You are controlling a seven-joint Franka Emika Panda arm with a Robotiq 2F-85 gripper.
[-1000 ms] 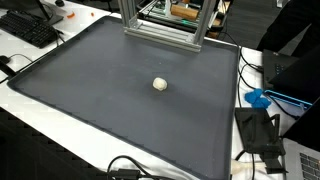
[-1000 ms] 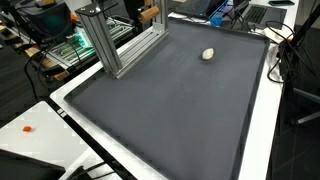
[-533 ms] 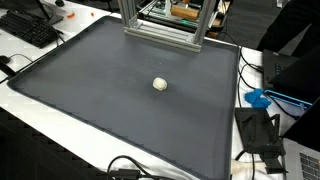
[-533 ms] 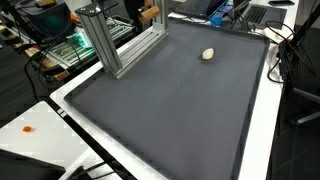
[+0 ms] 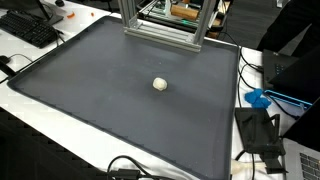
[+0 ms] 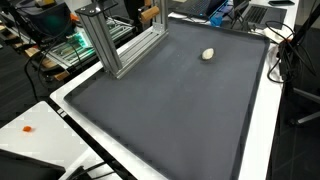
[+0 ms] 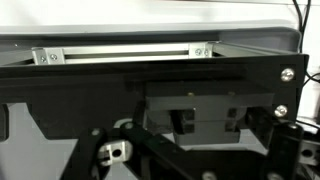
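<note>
A small cream-coloured ball (image 5: 160,84) lies alone on the dark grey mat (image 5: 100,100); in both exterior views it is right of the mat's middle, ball (image 6: 208,54) near the mat's (image 6: 170,110) far end. Neither exterior view shows the arm or the gripper. In the wrist view my gripper (image 7: 195,162) shows only as dark linkages at the lower left and lower right, spread wide apart with nothing between them. It faces a black frame (image 7: 150,85) and an aluminium rail (image 7: 120,52), close up. The ball is not in the wrist view.
An aluminium extrusion frame (image 5: 165,28) stands at the mat's back edge, frame (image 6: 115,45). A keyboard (image 5: 28,28) lies at the left, cables (image 5: 130,168) at the front, a blue object (image 5: 258,98) and dark equipment (image 5: 260,130) at the right.
</note>
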